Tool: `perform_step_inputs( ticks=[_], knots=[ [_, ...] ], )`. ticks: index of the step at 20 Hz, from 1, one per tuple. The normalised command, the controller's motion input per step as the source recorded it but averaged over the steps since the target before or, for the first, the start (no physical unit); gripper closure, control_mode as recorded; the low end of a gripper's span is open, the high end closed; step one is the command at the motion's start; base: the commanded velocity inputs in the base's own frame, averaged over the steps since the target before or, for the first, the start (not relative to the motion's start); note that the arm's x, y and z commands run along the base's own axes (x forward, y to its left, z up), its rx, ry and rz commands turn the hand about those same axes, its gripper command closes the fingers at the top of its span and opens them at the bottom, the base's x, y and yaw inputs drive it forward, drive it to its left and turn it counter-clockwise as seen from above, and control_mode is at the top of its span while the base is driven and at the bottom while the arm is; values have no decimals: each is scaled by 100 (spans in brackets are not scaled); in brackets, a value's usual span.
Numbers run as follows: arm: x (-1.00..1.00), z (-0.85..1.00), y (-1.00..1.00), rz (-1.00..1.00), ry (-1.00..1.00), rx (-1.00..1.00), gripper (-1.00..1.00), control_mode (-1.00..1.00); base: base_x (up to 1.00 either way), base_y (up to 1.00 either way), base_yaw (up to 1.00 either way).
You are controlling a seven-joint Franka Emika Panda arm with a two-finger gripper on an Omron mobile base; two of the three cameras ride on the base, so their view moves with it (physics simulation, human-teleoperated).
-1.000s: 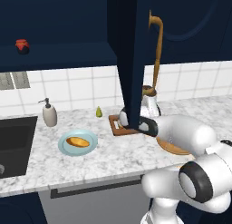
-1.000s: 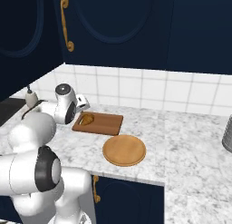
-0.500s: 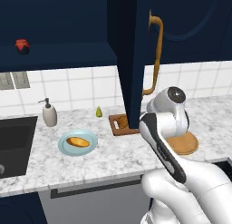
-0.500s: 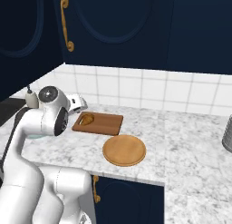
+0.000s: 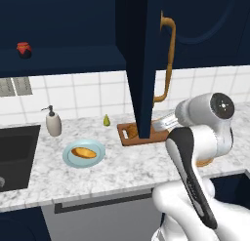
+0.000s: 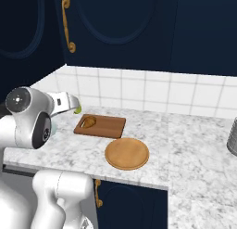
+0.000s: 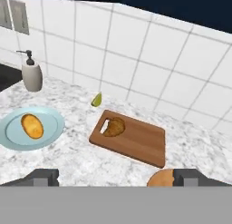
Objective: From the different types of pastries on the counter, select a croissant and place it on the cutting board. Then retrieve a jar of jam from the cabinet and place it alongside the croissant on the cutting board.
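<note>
The golden-brown croissant [image 7: 113,127] lies on the reddish-brown cutting board [image 7: 140,141] near its handle slot, and shows again as the croissant [image 5: 131,132] and the croissant [image 6: 89,122] on the cutting board [image 6: 106,127]. My gripper [image 7: 117,177] is open and holds nothing, hovering back from the board above the counter [image 7: 68,159]. The orange-yellow bun [image 7: 31,126] rests on a light blue plate [image 7: 52,128]. The red jar of jam [image 5: 24,50] stands on the shelf of the navy cabinet, far left of its open door [image 5: 144,64].
A soap dispenser [image 7: 31,75] and a small green fruit [image 7: 96,99] stand by the tiled wall. A round tan wooden plate [image 6: 127,153] lies in front of the board. The sink [image 5: 14,154] is at the left. The open door's brass handle [image 5: 168,59] hangs near my arm.
My arm has swung up and back from the cutting board, so the hand now sits higher and further from it. The croissant stays on the board.
</note>
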Motion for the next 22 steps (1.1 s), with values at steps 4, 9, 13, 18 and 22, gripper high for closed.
perform_step_inputs(
  ticks=[4,9,13,18,22],
  knots=[
    [-88,89,-33,15,-4,16,-100,-100,0,0,0],
    [-81,37,-3,1,-4,4,-100,-100,0,0,0],
    [-37,62,-10,-4,0,0,-100,-100,0,0,0],
    [-6,32,-24,0,0,0,-100,-100,0,0,0],
    [-8,0,-13,1,0,0,-100,-100,0,0,0]
  ],
)
